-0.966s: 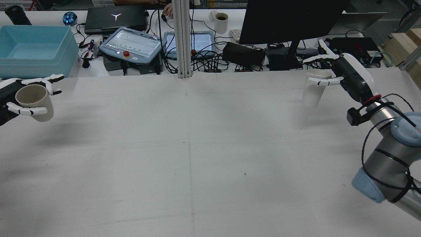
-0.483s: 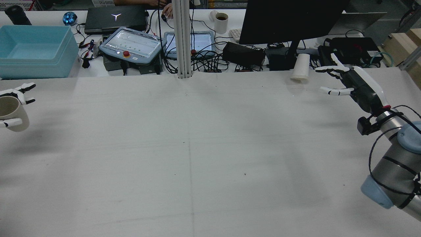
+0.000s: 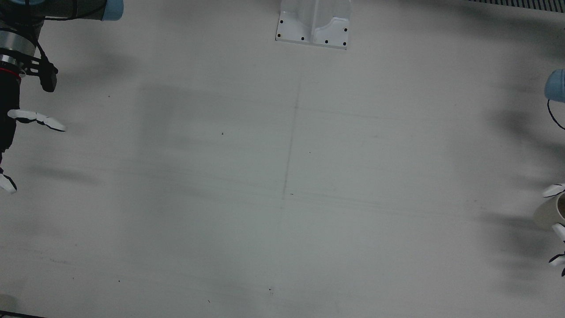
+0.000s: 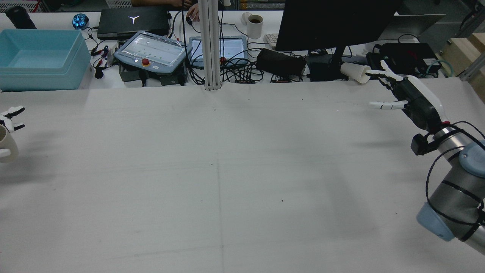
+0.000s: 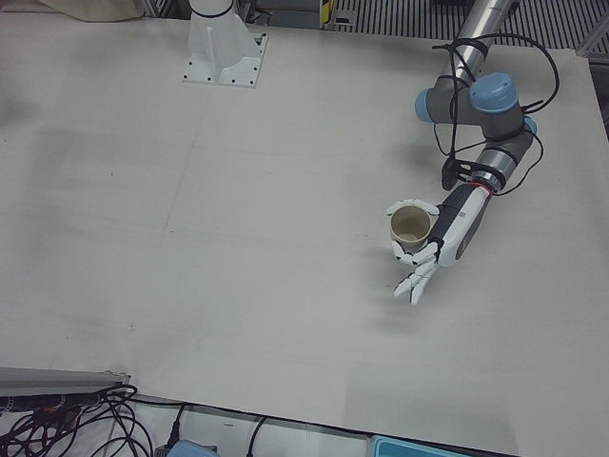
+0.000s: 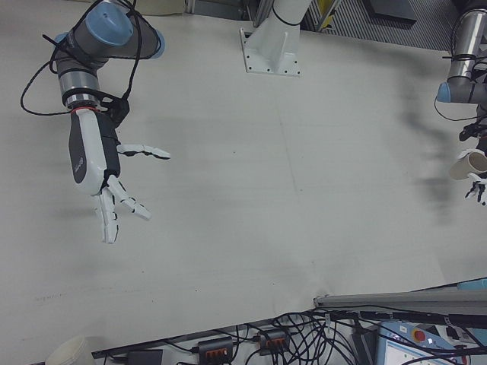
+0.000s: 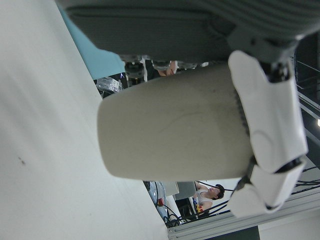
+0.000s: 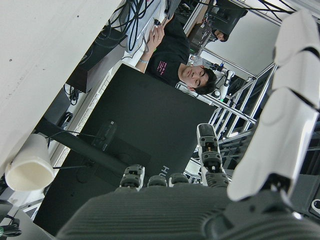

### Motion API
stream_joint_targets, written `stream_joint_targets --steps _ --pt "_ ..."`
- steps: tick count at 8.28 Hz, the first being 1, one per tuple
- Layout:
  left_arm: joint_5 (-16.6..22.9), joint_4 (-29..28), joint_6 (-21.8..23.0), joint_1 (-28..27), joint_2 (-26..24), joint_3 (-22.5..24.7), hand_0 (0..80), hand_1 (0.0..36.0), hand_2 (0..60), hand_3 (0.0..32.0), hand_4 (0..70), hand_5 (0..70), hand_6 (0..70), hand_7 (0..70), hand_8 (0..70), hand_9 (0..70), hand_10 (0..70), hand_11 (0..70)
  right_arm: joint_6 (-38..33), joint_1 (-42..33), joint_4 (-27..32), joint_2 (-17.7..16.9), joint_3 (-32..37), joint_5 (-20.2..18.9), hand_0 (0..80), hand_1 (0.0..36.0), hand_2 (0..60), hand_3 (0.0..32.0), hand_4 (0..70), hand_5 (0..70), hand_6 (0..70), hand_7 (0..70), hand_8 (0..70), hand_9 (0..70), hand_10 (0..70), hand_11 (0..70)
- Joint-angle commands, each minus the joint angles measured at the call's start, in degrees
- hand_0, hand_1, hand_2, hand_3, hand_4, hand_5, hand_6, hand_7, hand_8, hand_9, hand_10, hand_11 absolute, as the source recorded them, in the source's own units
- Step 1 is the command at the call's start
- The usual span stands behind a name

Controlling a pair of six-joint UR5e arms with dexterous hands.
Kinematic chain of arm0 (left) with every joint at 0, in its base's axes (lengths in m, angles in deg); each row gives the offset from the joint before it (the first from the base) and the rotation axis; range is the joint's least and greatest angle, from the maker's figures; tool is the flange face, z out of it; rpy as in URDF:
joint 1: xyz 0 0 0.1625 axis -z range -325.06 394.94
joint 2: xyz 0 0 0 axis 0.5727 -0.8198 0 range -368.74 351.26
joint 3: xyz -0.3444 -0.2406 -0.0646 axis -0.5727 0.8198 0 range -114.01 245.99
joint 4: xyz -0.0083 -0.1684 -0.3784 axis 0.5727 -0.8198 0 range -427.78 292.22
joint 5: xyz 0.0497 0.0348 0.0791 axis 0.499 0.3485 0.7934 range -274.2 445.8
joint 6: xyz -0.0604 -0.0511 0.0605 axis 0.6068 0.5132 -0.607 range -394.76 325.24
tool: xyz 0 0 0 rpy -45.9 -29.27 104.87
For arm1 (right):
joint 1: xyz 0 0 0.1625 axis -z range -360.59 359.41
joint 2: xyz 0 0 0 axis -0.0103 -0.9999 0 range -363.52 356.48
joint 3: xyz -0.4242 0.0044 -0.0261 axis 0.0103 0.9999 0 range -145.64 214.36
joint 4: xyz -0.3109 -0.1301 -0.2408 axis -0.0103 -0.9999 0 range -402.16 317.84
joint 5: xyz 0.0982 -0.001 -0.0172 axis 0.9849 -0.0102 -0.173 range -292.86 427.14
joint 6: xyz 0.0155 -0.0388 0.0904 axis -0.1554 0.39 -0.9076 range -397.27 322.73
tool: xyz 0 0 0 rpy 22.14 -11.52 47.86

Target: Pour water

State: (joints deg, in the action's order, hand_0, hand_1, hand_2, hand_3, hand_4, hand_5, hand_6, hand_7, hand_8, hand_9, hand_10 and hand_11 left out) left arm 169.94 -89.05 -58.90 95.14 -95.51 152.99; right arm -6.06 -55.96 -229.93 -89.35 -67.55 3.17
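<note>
Left hand wrapped round the beige cup, right hand spread and empty, white cup apparently tipped past the table edge.

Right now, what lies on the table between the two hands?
Nothing: in the rear view only bare table separates the left hand, holding the beige cup, from the open right hand.

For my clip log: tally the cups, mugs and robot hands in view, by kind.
Cups: 2, the beige cup and the white cup
Mug: 1, the mug on the back desk
Hands: 2, the left hand and the right hand
Total: 5
</note>
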Motion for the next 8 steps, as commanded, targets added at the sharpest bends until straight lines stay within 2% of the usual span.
stream_joint_targets --steps 1,2,6,8 --pt "-1.2 -12.8 -2.1 -0.4 0.6 -12.8 45.2 36.0 60.0 0.0 27.8 60.0 8.4 7.2 0.6 0.6 9.5 16.1 -0.2 0.1 0.0 0.1 -0.2 -0.2 48.7 16.4 15.2 0.0 22.4 13.4 1.5 0.0 0.0 0.0 4.7 8.0" --pt "-1.3 -15.2 -2.3 -0.9 0.1 -16.6 45.6 36.0 60.0 0.0 28.0 59.6 8.4 7.1 0.6 0.6 9.4 15.8 -0.2 0.3 0.0 0.2 -0.2 -0.2 49.0 16.7 15.6 0.0 23.2 13.7 1.5 0.0 0.0 0.0 4.7 8.0" --pt "-1.3 -17.6 -3.1 -1.0 -0.7 -20.7 42.9 36.0 60.0 0.0 27.7 54.1 8.8 6.6 0.7 1.0 9.7 16.0 -0.1 0.7 0.0 0.5 -0.2 -0.2 49.3 17.1 16.6 0.0 26.3 15.0 2.3 0.0 0.0 0.0 4.6 8.0" --pt "-1.2 -18.0 -3.0 -2.8 -2.1 -24.1 41.6 35.7 60.0 0.0 27.0 51.7 9.4 7.5 0.8 1.6 9.5 15.4 0.0 1.3 0.0 0.6 -0.2 -0.2 49.5 17.1 16.7 0.0 26.5 15.0 2.4 0.0 0.0 0.0 4.4 7.6"
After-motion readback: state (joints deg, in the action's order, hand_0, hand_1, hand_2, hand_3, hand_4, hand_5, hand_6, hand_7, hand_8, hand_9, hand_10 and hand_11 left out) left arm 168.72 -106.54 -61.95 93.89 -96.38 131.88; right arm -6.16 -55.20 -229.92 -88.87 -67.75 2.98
